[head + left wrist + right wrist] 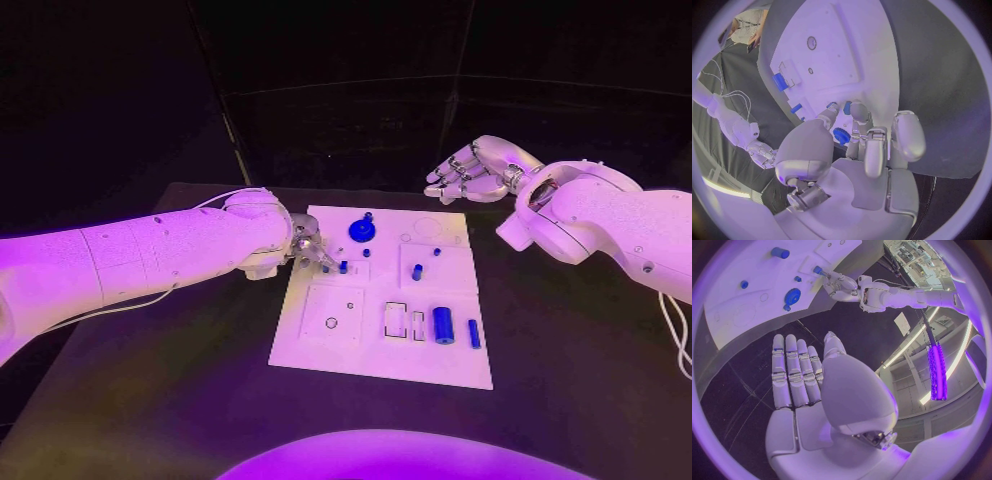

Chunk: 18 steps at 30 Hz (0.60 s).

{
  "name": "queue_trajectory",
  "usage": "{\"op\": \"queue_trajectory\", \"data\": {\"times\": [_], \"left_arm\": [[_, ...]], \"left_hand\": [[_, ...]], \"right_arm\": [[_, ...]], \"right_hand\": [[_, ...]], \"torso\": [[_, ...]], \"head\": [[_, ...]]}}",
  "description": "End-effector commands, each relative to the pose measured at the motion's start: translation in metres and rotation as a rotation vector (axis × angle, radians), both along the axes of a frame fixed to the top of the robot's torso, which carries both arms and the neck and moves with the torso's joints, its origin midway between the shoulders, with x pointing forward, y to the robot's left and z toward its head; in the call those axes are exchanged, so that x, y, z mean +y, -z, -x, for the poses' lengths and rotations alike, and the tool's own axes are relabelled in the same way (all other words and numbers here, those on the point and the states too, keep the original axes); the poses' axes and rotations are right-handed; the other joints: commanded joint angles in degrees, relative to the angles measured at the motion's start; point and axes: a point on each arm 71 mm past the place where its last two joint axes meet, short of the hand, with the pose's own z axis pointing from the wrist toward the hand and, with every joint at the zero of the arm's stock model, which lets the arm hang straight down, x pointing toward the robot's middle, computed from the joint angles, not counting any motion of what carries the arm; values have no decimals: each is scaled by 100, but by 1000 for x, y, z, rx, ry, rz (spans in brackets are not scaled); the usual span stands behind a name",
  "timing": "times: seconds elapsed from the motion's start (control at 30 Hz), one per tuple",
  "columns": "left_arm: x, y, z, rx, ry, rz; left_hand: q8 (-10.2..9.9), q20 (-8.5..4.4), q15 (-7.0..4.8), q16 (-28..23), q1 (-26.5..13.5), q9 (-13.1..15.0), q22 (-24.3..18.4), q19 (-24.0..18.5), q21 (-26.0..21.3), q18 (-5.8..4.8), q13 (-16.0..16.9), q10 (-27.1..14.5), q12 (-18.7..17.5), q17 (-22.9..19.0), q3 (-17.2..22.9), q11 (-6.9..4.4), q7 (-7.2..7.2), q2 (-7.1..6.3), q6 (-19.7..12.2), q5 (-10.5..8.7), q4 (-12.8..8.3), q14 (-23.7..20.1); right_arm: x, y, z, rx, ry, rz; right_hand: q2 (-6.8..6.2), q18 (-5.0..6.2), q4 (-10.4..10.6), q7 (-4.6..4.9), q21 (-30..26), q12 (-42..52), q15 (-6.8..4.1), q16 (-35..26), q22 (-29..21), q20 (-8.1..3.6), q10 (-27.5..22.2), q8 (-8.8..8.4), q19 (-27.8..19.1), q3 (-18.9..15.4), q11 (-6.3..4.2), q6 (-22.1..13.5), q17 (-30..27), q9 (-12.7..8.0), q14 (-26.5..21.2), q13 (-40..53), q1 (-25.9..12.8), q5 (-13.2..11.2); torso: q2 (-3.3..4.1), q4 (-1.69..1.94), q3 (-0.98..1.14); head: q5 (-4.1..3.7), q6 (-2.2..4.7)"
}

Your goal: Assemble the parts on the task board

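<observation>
- Head view: task board [335,345] sits mid-table, long side running away from me; job looks only partly done, my read.
- My left hand [306,250] is at the board's left edge, fingertips down over a small blue peg [343,266] near the left-middle of the plate. Left wrist view shows fingers [859,112] closed around a small blue piece [832,105] above the board surface. Looks pinched, but whether it is really held or just touched I cannot tell.
- My right hand [469,172] hovers off the board's far right corner, well above the table. Right wrist view has the fingers [792,370] straight and side by side, thumb a little apart, holding nothing.
- Seems placed already: large blue knob [362,230] with a small blue piece just beyond it at the far end, plus a couple of short pegs [417,271] standing mid-board. Whether fully seated is too small to judge.
- Seems left: blue cylinder [446,322] and thin blue bar [473,333] lie near the board's right-near corner, beside rectangular slots [395,318] that look unfilled. Round hole [332,323] in the near-left panel looks open too.
- Step in hand, my guess: seating the peg at the left hand; the lying pieces come after.
</observation>
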Motion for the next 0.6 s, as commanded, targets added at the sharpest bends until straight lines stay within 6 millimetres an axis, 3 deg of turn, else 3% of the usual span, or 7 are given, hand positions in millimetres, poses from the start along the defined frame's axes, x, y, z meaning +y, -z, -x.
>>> {"op": "queue_trajectory", "data": {"times": [0.03, 0.23, 0.37, 0.43, 0.53, 0.6], "left_arm": [[0, -10, -2, -53, -35, 39], [0, -24, 0, -78, -52, 98], [1, -35, 0, -102, -61, 144], [0, -39, -1, -119, -62, 179], [-4, -46, -3, -161, -33, 243], [-14, -51, -8, -217, 17, 315]], "left_hand": [[29, -16, -23, 18, 81, -5, 9, 18, 34, -13, -11, -35, 0, 1510, -116, -13, 7, 32, -56, -7, 34, 605], [36, -11, -17, 18, 213, -16, -24, 4, -4, -4, -80, -87, -20, 1510, -294, 2, 25, 60, -134, 5, 79, 605], [-4, 21, 37, 7, 518, -49, -156, -67, -139, 25, -520, -461, -357, 1490, -442, 78, 117, 126, -394, 24, 48, 600], [-32, 62, 94, -99, 697, -80, -402, -204, -382, 80, -562, -659, -410, 1304, -505, 152, 189, 164, -572, 32, 20, 545], [-44, 142, 174, -501, 957, -135, -1126, -643, -1118, 240, -612, -950, -440, 651, -594, 233, 276, 153, -738, 48, -58, 299], [-168, 257, 283, -1307, 1281, -273, -2488, -1542, -2588, 516, -753, -1498, -617, -473, -655, 366, 398, 160, -935, 45, -141, -301]], "right_arm": [[0, -1, 0, -6, -10, -1], [0, 0, -1, -6, -10, -1], [0, 0, -1, -5, -9, 0], [-1, 0, -1, -5, -8, 0], [-1, 0, -1, -6, -7, 0], [0, 0, -2, -6, -7, 0]], "right_hand": [[27, 19, -3, 1, -37, 28, -1, 39, -6, 2, -37, 21, 22, -27, 12, -23, -9, 7, -31, -5, 1, 8], [27, 19, -3, 1, -37, 28, -1, 39, -6, 2, -37, 21, 22, -27, 12, -23, -9, 7, -31, -5, 1, 8], [27, 19, -3, 1, -37, 28, -1, 39, -6, 2, -37, 21, 22, -27, 12, -23, -9, 7, -31, -5, 1, 8], [27, 19, -3, 1, -37, 28, -1, 39, -6, 2, -37, 21, 22, -27, 12, -23, -9, 7, -31, -5, 1, 8], [27, 19, -3, 1, -37, 28, -1, 39, -6, 2, -37, 21, 22, -27, 12, -23, -9, 7, -31, -5, 1, 8], [28, 18, 4, 2, -41, 30, 2, 40, -8, 2, -41, 20, 24, -34, 14, -27, -11, 6, -35, -5, -7, 5]], "torso": [[-14, -4, 4], [-15, -3, 2], [-12, 4, 6], [-10, 5, 11], [-10, 5, 9], [-3, 1, 9]], "head": [[13, 10], [-3, 14], [-8, 33], [-7, 40], [-8, 45], [-10, 61]]}}
